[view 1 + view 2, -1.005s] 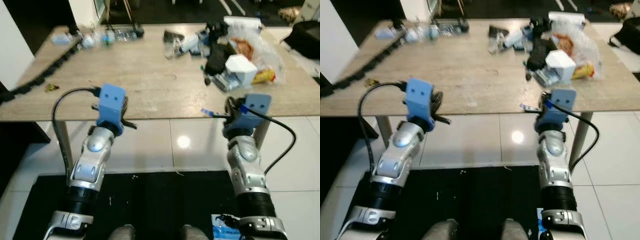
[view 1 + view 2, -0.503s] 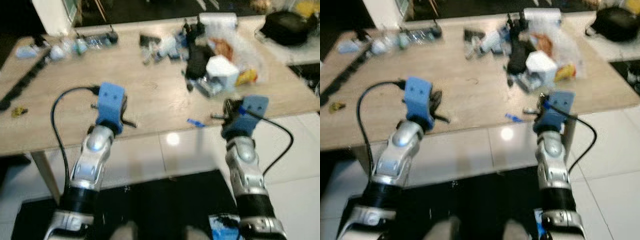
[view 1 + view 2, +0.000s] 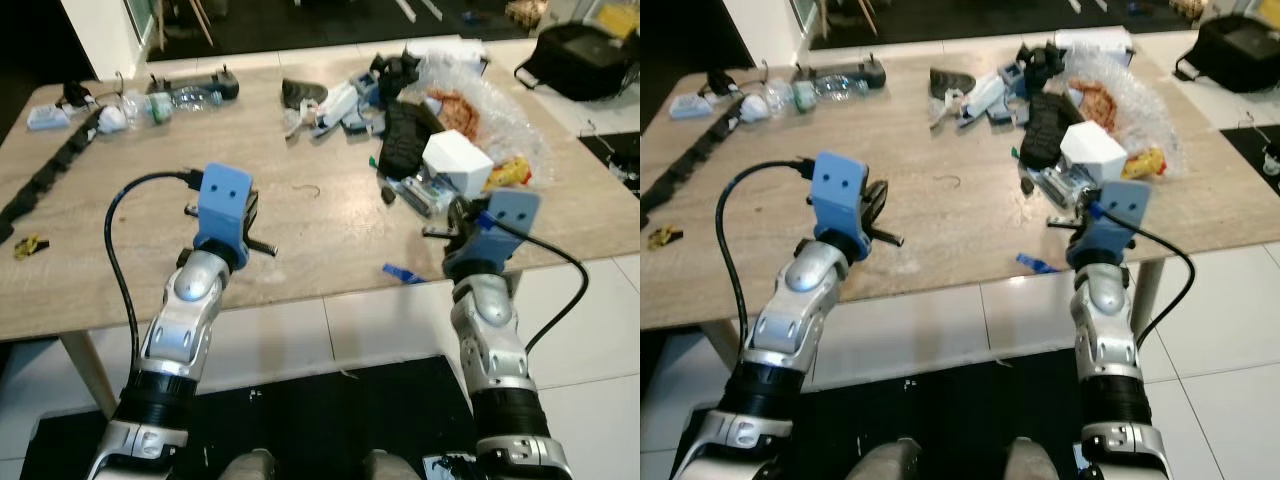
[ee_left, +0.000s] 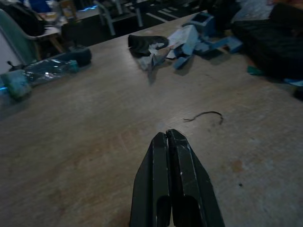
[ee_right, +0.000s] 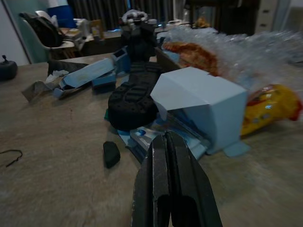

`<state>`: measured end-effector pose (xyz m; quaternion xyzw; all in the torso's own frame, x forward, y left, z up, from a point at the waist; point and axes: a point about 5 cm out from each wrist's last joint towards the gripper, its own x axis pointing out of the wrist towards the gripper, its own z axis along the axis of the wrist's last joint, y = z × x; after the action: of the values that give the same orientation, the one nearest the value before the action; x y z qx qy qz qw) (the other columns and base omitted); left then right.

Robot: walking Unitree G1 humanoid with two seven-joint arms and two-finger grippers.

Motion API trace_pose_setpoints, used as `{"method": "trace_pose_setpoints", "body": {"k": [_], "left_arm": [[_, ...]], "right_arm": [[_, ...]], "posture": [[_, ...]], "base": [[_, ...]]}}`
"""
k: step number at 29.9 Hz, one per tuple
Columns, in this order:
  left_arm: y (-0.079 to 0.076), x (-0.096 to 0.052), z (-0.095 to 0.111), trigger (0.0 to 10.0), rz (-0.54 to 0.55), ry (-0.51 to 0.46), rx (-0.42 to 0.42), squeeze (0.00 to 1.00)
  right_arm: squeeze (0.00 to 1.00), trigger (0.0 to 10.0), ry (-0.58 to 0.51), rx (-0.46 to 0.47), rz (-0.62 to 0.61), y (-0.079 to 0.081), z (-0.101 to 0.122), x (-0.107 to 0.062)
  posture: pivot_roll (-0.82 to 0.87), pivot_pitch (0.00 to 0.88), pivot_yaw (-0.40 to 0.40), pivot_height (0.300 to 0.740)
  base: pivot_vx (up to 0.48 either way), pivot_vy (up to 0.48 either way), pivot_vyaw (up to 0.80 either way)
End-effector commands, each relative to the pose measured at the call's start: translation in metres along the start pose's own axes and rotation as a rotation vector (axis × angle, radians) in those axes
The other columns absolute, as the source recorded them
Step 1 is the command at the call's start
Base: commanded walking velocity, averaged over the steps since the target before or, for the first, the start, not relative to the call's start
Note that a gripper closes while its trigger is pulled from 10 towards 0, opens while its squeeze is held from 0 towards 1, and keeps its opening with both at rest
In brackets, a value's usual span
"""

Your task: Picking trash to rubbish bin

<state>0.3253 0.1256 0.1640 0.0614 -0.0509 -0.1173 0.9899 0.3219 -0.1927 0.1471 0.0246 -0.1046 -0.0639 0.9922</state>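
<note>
Just beyond the right gripper [image 5: 166, 142], the white folded cardboard box [image 5: 199, 106] covers part of the yellow snack packet [image 5: 270, 111]; the crumpled clear plastic wrap [image 5: 265, 52] runs off-frame.

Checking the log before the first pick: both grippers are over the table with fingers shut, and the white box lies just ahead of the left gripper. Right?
One thing is wrong: the white box lies ahead of the right gripper, not the left, as the right wrist view shows. The left gripper faces bare wood and a thin dark wire. Both are over the table, fingers shut.
</note>
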Motion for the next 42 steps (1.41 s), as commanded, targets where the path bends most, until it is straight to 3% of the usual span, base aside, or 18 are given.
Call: {"method": "trace_pose_setpoints", "body": {"k": [1,8,9,10,18,27,31,32,35,42], "left_arm": [[-0.001,0.0,-0.002,10.0,-0.011,0.013,0.001,0.0],[-0.001,0.0,-0.002,10.0,-0.017,0.013,0.002,0.0],[-0.002,0.0,-0.002,10.0,-0.018,0.014,0.002,0.0],[-0.002,0.0,-0.002,10.0,-0.019,0.014,0.002,0.0],[-0.004,0.0,-0.002,10.0,-0.035,0.016,0.007,0.0],[0.001,-0.003,-0.003,10.0,-0.045,0.019,0.018,0.0],[-0.001,-0.004,-0.004,10.0,-0.085,0.018,0.039,0.0],[-0.007,-0.007,-0.005,10.0,-0.178,0.012,0.044,0.0],[-0.02,-0.02,-0.007,10.0,-0.393,-0.008,0.059,0.0],[-0.03,-0.034,-0.004,10.0,-0.574,-0.035,0.012,0.0]], "right_arm": [[0.0,10.0,0.025,0.013,-0.006,-0.002,-0.003,-0.001],[0.0,10.0,0.063,0.017,0.082,0.008,-0.008,-0.003],[0.85,10.0,0.076,0.02,0.095,0.009,-0.01,-0.003],[1.0,10.0,0.085,0.022,0.103,0.01,-0.012,-0.004],[1.0,10.0,0.169,0.071,0.204,0.024,-0.026,-0.012],[1.0,10.0,0.231,0.061,0.277,0.032,-0.034,-0.018],[1.0,10.0,0.286,0.011,0.279,0.032,-0.042,-0.02],[0.0,10.0,0.299,0.015,0.302,0.034,-0.044,-0.022],[0.0,10.0,0.313,0.015,0.328,0.036,-0.045,-0.025],[0.0,10.0,0.306,0.003,0.299,0.033,-0.045,-0.026]], "posture": [[-0.01,0.059,0.063,0.74],[-0.01,0.061,0.065,0.74],[-0.01,0.064,0.065,0.74],[-0.01,0.064,0.065,0.74],[0.0,0.069,0.066,0.74],[0.0,0.076,0.066,0.74],[0.0,0.078,0.066,0.74],[0.0,0.074,0.066,0.74],[-0.01,0.072,0.069,0.74],[-0.01,0.085,0.074,0.74]], "base": [[0.274,0.0,0.0],[0.276,0.0,0.0],[0.274,0.0,0.0],[0.274,0.0,0.0],[0.272,0.0,0.0],[0.27,0.0,0.0],[0.255,0.0,0.0],[0.0,0.0,0.0],[0.0,0.0,0.0],[0.0,0.0,0.0]]}}
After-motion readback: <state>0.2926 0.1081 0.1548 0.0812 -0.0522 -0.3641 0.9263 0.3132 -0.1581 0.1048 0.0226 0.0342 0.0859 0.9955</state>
